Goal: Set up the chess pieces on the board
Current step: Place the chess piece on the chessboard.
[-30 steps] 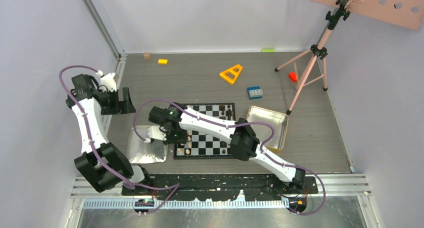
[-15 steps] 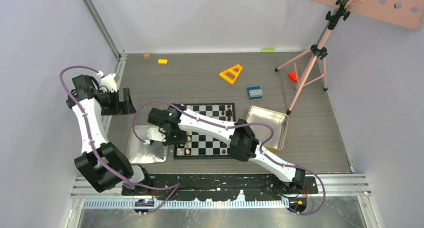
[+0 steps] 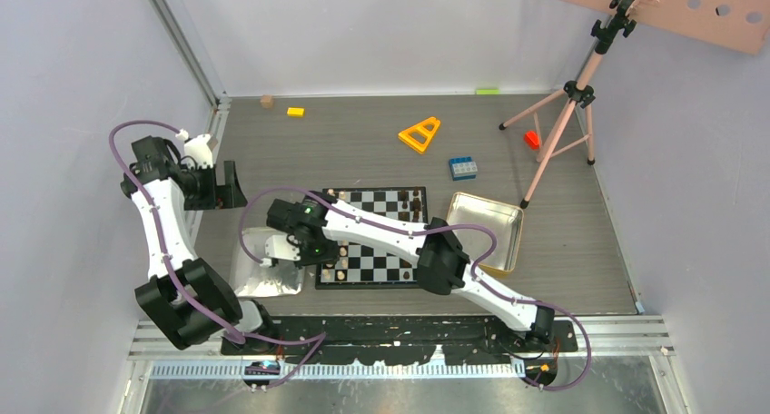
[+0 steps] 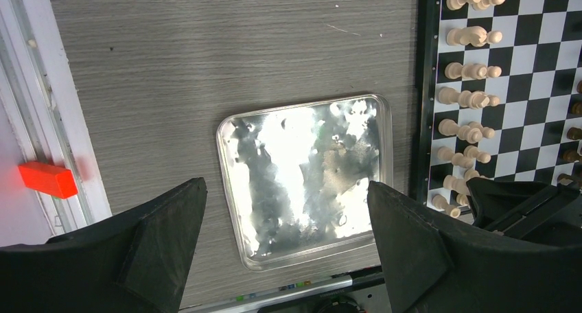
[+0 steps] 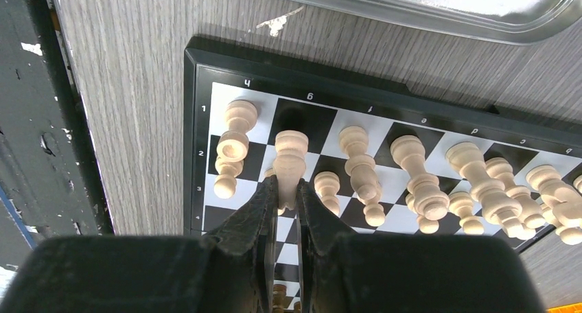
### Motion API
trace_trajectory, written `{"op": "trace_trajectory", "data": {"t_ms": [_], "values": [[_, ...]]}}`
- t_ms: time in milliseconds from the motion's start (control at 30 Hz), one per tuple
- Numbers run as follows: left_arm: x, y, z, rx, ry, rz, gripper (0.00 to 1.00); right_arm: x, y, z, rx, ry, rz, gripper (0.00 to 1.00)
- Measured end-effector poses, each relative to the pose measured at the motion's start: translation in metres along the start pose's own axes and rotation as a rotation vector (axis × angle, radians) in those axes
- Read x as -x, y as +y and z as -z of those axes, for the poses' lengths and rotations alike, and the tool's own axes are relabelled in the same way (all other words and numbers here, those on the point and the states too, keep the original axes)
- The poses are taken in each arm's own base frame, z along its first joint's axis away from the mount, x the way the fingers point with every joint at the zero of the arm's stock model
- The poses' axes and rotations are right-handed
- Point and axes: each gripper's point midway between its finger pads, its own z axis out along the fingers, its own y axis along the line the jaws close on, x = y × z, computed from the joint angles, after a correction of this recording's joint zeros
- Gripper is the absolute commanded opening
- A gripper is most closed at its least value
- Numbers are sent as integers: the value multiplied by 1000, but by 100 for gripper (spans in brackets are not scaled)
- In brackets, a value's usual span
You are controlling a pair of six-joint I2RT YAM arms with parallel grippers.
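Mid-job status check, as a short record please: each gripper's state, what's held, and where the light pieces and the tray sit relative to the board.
left gripper: open, holding nothing
right gripper: shut on a light tan chess piece, near a corner of the chessboard
light tan pieces: standing along the board edge nearest the tray
silver tray: beside the board, a strip of table between them

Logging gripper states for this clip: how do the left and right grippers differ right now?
The left gripper is wide open and holds nothing; the right gripper is shut on a light piece. The left gripper hangs off the board, to its left; the right gripper is over the board, by its left edge. Both are black.
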Motion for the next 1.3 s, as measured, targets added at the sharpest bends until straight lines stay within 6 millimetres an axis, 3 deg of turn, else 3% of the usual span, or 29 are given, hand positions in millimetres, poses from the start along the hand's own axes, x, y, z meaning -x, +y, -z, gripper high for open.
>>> {"op": "trace_trajectory", "data": {"t_ms": [400, 833, 1200, 1300], "values": [[0, -1, 0, -6, 0, -1, 90, -1, -1, -4, -5, 12, 16, 13], [-2, -2, -1, -10, 4, -1, 90, 0, -3, -3, -17, 13, 22, 34], [-2, -2, -1, -10, 4, -4, 90, 4, -6, 0, -34, 0, 22, 33], [-2, -2, -1, -10, 4, -4, 90, 4, -6, 0, -34, 0, 21, 27]]}}
